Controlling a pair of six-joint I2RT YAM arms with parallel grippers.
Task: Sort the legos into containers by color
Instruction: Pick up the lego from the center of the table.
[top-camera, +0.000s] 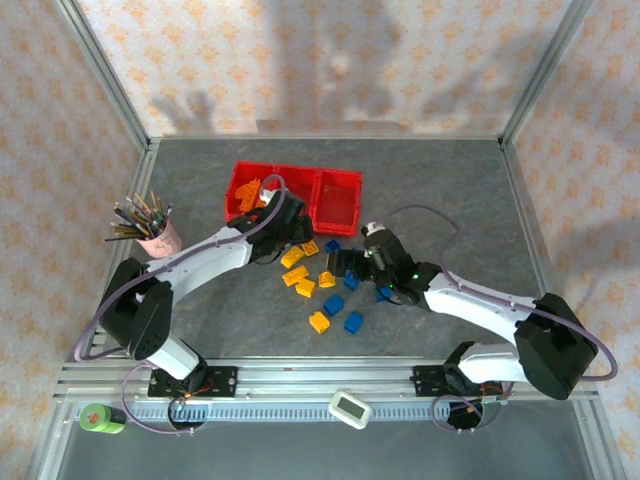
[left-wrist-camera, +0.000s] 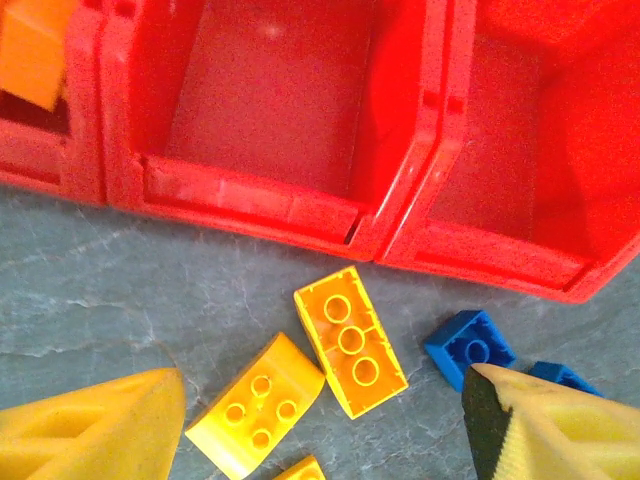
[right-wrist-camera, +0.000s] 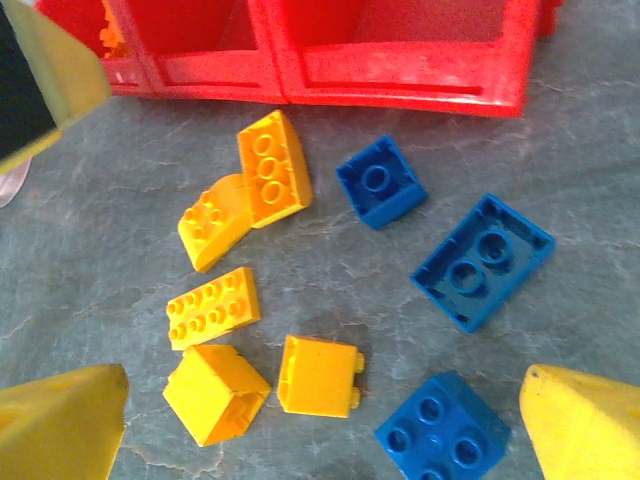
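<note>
The left end effector (left-wrist-camera: 325, 390) hung wide open and empty over the surface (left-wrist-camera: 90, 300), just in front of the tray (left-wrist-camera: 400, 215). The tray's middle and right bins looked bare, while orange pieces (top-camera: 250, 190) lay in the left bin, at the upper left of the top view. The right end effector (right-wrist-camera: 325, 385) was spread as wide, holding nothing, above the loose bricks (top-camera: 312, 285) at centre frame.

Crowding was the main hazard. A darker yellow brick (left-wrist-camera: 350, 340) touched a curved yellow brick (left-wrist-camera: 255, 405). Fingers closing on either would probably shove or pinch the neighbour, and a doubled load could slip on the lift. The darker brick sat between orange and yellow in tone, so it might be binned wrongly.

The arms were also working close together. A left finger (right-wrist-camera: 40, 70) intruded at the upper left of the right wrist view, so reaching for the same cluster risked a collision. One blue brick (right-wrist-camera: 480, 260) lay hollow side up and might grip poorly. A release too near the tray's front lip could bounce a brick back onto the surface.
</note>
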